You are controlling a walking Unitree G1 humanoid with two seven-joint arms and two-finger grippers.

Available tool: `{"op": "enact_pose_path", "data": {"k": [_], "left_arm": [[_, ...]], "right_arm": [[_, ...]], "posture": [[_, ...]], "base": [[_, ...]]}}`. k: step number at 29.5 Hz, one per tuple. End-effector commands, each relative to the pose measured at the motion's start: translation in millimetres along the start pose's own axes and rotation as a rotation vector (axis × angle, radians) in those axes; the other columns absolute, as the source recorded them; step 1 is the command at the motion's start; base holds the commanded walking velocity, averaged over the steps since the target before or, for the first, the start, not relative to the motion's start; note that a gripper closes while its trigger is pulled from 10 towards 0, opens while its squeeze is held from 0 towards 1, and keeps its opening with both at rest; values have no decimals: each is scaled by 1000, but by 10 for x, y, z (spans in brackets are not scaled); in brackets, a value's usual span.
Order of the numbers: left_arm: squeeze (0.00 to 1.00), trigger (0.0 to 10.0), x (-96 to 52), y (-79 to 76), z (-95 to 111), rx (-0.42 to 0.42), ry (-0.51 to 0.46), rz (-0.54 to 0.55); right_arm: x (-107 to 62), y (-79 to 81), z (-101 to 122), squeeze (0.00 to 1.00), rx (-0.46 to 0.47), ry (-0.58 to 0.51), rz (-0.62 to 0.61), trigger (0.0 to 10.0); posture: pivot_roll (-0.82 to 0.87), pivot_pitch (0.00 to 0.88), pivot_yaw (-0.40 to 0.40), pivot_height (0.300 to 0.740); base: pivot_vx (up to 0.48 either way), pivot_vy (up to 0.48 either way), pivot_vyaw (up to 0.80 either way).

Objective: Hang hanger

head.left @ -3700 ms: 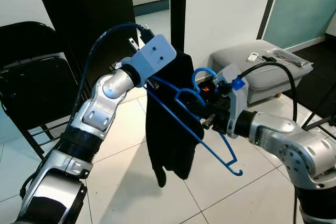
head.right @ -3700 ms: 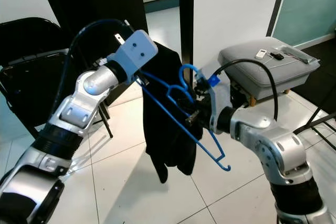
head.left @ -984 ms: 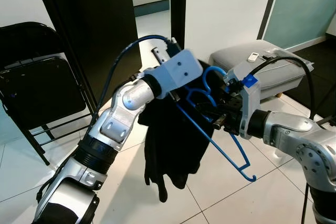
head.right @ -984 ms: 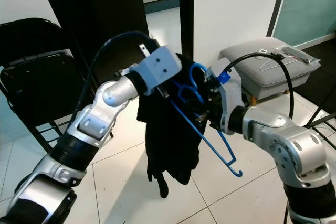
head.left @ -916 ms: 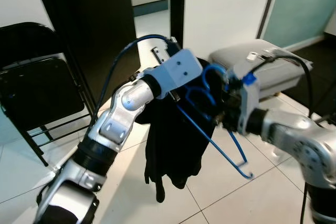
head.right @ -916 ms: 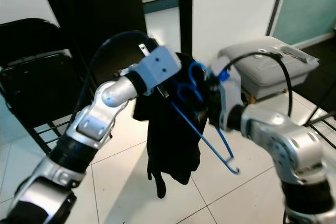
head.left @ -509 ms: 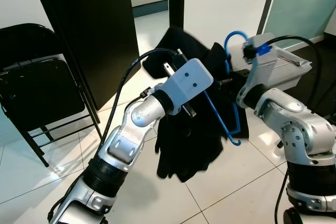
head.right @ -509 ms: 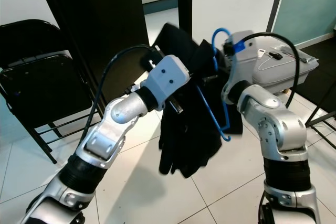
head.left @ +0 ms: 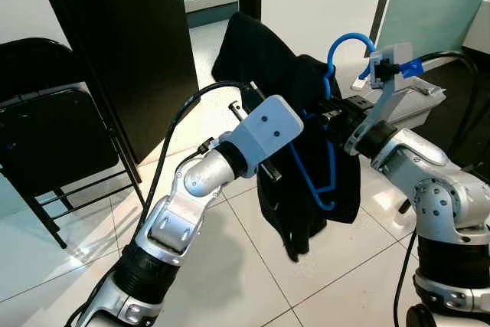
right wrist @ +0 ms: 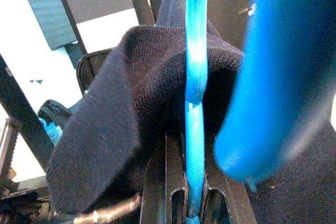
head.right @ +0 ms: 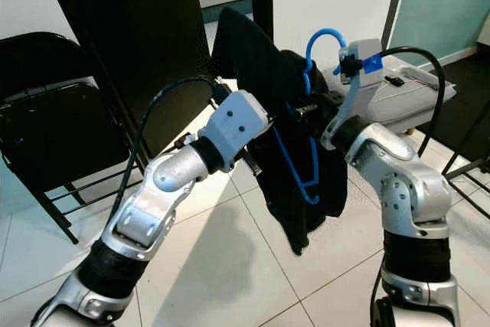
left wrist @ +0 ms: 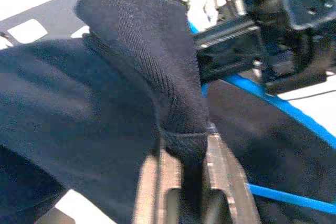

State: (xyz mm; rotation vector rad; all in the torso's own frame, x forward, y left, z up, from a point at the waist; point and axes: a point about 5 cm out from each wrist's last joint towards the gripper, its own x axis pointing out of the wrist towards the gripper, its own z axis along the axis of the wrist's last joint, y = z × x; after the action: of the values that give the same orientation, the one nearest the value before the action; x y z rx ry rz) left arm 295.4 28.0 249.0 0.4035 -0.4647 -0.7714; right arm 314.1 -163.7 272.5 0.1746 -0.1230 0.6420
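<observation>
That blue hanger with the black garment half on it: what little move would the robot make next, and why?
Probably the left gripper, pinching the black garment, tugs the cloth further over the blue hanger. The right gripper holds the hanger hook up, yet its lower arm still pokes out bare in front of the cloth.

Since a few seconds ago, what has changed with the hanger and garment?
The right gripper has raised the blue plastic hanger to a steeper slant, hook up. The left gripper moved a little lower with the black knit garment. Both remain clamped; the black folding chair stayed put.
</observation>
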Motion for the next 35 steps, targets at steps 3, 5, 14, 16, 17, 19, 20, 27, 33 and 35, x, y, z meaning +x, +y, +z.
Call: {"op": "enact_pose_path", "data": {"k": [3,5,14,16,17,19,20,27,33,35], "left_arm": [[1000,10000,8,-109,44,-94,-20,-71],[1000,10000,-10,-119,58,-104,-22,-109],[1000,10000,-299,109,96,-114,26,-299],[1000,10000,-406,346,204,-97,15,-301],[1000,10000,-406,346,204,-97,15,-301],[1000,10000,-406,346,204,-97,15,-301],[1000,10000,-492,590,347,-61,-8,-275],[894,10000,-653,1215,803,143,-79,-146],[0,10000,-664,1490,873,337,35,-175],[0,10000,-649,1452,824,332,77,-257]], "right_arm": [[7,21,82,0,-42,-50,22,10000],[8,22,81,0,-50,-44,25,10000],[-84,-30,58,0,-111,14,54,10000],[-168,-64,46,0,-146,54,89,10000],[-168,-64,46,0,-146,54,89,10000],[-168,-64,46,0,-146,54,89,10000],[-262,-105,47,0,-171,89,119,10000],[-504,-131,87,0,-203,146,240,10000],[-644,-13,12,0,-201,240,416,10000],[-652,30,-1,0,-199,255,459,10000]], "posture": [[-107,11,57,740],[-109,13,58,740],[-102,16,58,740],[-99,16,58,740],[-99,16,58,740],[-99,16,58,740],[-96,17,55,740],[-99,17,55,740],[-89,11,60,740],[-84,8,64,740]], "base": [[0,0,0],[0,0,0],[0,0,0],[0,0,0],[0,0,0],[0,0,0],[0,0,0],[0,0,0],[0,0,0],[0,0,0]]}}
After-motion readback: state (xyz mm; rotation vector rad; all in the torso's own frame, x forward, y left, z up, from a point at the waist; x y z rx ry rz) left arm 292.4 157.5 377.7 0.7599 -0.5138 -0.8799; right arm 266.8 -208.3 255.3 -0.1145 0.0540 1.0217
